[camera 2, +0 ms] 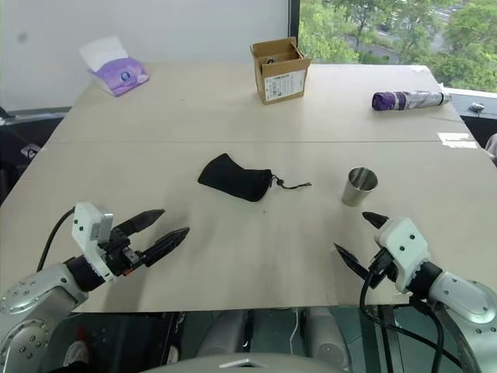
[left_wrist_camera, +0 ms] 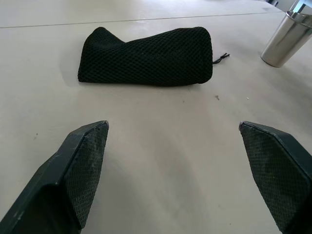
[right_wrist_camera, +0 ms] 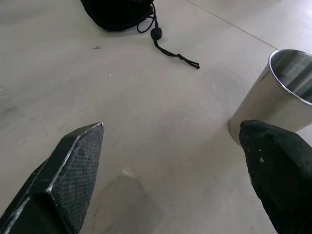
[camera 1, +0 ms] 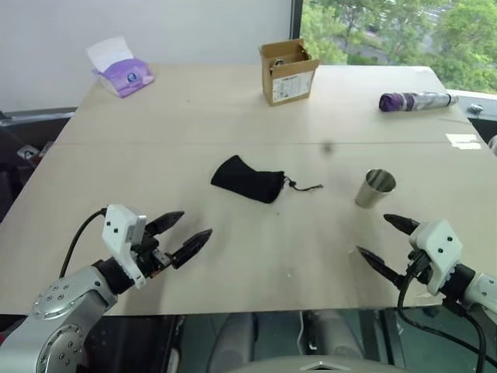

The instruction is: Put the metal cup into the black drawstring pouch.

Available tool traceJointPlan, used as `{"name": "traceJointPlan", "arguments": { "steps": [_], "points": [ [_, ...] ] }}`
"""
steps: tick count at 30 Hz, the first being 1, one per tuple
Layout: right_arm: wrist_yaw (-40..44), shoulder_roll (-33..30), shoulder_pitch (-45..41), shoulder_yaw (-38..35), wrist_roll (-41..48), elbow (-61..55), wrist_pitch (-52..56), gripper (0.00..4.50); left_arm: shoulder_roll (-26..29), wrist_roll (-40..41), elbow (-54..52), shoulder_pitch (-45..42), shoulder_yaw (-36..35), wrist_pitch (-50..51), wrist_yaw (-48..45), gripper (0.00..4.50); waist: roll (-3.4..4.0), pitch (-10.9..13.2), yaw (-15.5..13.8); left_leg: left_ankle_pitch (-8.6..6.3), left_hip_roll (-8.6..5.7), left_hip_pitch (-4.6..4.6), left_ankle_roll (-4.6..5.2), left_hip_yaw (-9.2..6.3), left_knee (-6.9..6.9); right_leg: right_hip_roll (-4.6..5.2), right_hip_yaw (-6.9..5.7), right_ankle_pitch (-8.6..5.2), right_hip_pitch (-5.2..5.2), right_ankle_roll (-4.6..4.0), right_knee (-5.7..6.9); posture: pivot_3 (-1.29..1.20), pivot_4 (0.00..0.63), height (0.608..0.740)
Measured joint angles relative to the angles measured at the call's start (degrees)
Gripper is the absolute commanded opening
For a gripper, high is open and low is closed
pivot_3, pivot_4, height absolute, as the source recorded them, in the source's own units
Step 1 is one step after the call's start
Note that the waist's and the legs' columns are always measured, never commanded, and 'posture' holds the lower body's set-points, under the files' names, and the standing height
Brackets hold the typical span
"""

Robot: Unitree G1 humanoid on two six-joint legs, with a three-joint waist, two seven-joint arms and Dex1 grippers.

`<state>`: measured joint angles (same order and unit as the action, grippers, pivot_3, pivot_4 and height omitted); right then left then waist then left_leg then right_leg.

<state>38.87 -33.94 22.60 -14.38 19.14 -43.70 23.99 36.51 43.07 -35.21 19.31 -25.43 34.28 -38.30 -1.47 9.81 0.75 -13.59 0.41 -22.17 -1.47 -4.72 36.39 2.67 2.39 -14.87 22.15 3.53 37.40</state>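
The black drawstring pouch (camera 1: 247, 179) lies flat in the middle of the table, its cord (camera 1: 305, 186) trailing to the right. The metal cup (camera 1: 376, 188) stands upright to the right of it, mouth up. My left gripper (camera 1: 186, 233) hovers open near the front left, pointing toward the pouch (left_wrist_camera: 146, 57), nothing between its fingers. My right gripper (camera 1: 383, 241) is open at the front right, just in front of the cup (right_wrist_camera: 275, 95), empty too.
A cardboard box (camera 1: 288, 71) stands at the back centre. At the back left sits a purple tissue pack (camera 1: 122, 71), at the back right lies a purple patterned roll (camera 1: 415, 100), and a white slip (camera 1: 463, 141) rests near the right edge.
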Motion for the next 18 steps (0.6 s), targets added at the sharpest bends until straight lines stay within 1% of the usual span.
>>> {"name": "traceJointPlan", "arguments": {
  "steps": [2, 5, 7, 11, 15, 16, 18],
  "points": [
    [0.1, 0.0, 0.7, -0.1, -0.1, 0.0, -0.5, 4.48, 0.1, 0.1, 0.0, -0.3, 0.1, 0.2, 0.0, 4.43, 0.0, 0.0, -0.1, 0.0, 0.0, -0.01, 0.0, -0.01, 0.0, 0.0, -0.01, 0.0, 0.0, 0.0, -0.01, 0.0, 0.15, 0.74],
    [0.6, 0.6, 4.0, -0.6, -0.2, 0.0, -3.3, 4.48, 2.8, 1.5, 0.2, -7.4, 1.7, 3.5, 1.4, 4.43, 0.01, 0.0, -1.2, 0.0, -0.01, -0.06, 0.0, -0.13, 0.02, -0.01, -0.14, 0.0, -0.01, 0.0, -0.01, 0.0, 0.15, 0.74],
    [0.7, 0.7, 4.7, -0.6, -0.2, 0.0, -4.3, 4.48, 3.7, 2.1, -0.2, -10.6, 3.1, 5.2, 2.8, 4.43, 0.03, 0.0, -1.2, 0.0, -0.01, -0.06, 0.0, -0.06, 0.02, -0.01, -0.07, 0.0, -0.01, 0.01, -0.02, 0.0, 0.15, 0.74],
    [1.4, 1.0, 5.9, -0.5, -0.1, -0.1, -7.4, 4.48, 2.8, 3.1, -0.5, -20.1, 8.0, 10.8, 9.6, 4.43, 0.01, 0.0, -1.0, 0.0, -0.01, -0.07, 0.0, -0.1, 0.02, -0.03, -0.1, 0.02, -0.01, 0.02, -0.02, 0.0, 0.15, 0.74],
    [1.1, 1.3, 6.1, 0.0, -0.2, -1.6, -8.6, 4.48, 2.3, 3.9, -0.5, -35.7, 15.0, 25.3, 21.0, 4.43, -0.02, 0.1, -1.5, 0.01, -0.07, -0.1, 0.0, -0.21, 0.07, -0.06, -0.17, 0.1, -0.03, 0.18, 0.05, 0.0, 0.15, 0.74],
    [0.7, 1.2, 5.7, 0.2, -0.4, -2.1, -8.6, 4.48, 0.6, 4.2, 0.5, -41.8, 17.1, 30.5, 24.1, 4.43, -0.04, 0.1, -1.6, 0.01, -0.08, -0.14, 0.0, -0.24, 0.14, -0.06, -0.22, 0.14, -0.04, 0.25, 0.05, 0.0, 0.15, 0.74],
    [-0.2, 1.2, 4.5, 0.6, -0.8, -3.2, -8.3, 4.48, -2.1, 3.9, 2.8, -49.8, 21.0, 37.1, 27.8, 4.43, -0.07, 0.0, -1.3, 0.01, -0.1, -0.17, 0.0, -0.24, 0.17, -0.06, -0.21, 0.16, -0.04, 0.28, 0.04, 0.0, 0.15, 0.74]
  ]
}}
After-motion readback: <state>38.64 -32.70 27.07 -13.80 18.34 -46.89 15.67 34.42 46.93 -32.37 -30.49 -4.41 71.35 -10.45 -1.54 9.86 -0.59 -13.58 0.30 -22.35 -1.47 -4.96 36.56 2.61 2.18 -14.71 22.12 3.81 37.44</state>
